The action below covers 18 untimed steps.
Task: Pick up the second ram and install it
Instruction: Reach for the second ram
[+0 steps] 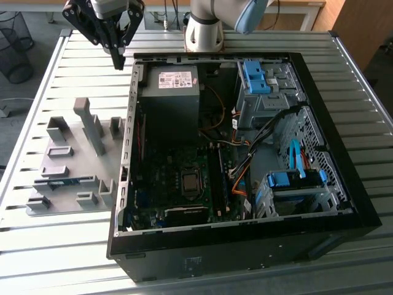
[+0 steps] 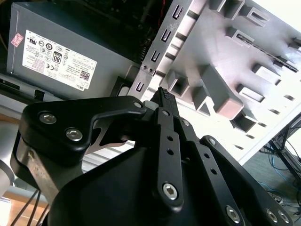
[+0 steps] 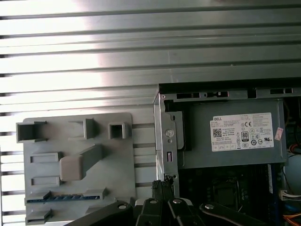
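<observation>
Well apart from claw (image 1: 117,61), second ram (image 1: 64,182)

Black gripper, silver slats, grey holder plate.
The gripper (image 1: 118,60) is matte black. Nearest it, the power supply (image 1: 169,92) is dark grey with a white label, and the table (image 1: 61,246) is ribbed silver. Farther off, the second ram (image 3: 66,197) shows blue-green in the pale grey holder plate (image 3: 120,165). The drive-bay latches (image 1: 255,77) are bright blue.
</observation>
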{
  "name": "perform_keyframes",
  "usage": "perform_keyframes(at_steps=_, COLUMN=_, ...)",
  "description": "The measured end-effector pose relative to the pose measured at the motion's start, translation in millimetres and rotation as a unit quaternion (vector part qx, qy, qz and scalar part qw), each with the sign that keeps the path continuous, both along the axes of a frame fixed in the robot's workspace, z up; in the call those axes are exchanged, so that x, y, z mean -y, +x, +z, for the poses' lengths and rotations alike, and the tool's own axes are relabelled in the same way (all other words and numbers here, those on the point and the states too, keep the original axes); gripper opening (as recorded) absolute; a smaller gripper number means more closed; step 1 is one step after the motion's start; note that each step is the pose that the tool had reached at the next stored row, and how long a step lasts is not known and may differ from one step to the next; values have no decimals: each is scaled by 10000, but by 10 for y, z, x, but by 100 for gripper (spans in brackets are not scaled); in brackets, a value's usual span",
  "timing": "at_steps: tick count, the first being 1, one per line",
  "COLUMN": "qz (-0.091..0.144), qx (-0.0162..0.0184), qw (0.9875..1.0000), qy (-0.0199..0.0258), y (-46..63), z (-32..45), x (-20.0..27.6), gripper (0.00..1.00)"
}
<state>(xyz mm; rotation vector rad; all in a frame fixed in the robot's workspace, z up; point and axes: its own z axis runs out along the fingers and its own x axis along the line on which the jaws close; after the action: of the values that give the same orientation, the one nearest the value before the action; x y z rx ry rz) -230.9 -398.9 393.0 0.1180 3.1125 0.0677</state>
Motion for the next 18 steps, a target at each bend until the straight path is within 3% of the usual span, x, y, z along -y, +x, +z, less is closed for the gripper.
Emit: perform_keyframes(at_steps=18, qz=0, qx=0, qw=10000, qy=0, y=-82, z=-2, x=0, gripper=10)
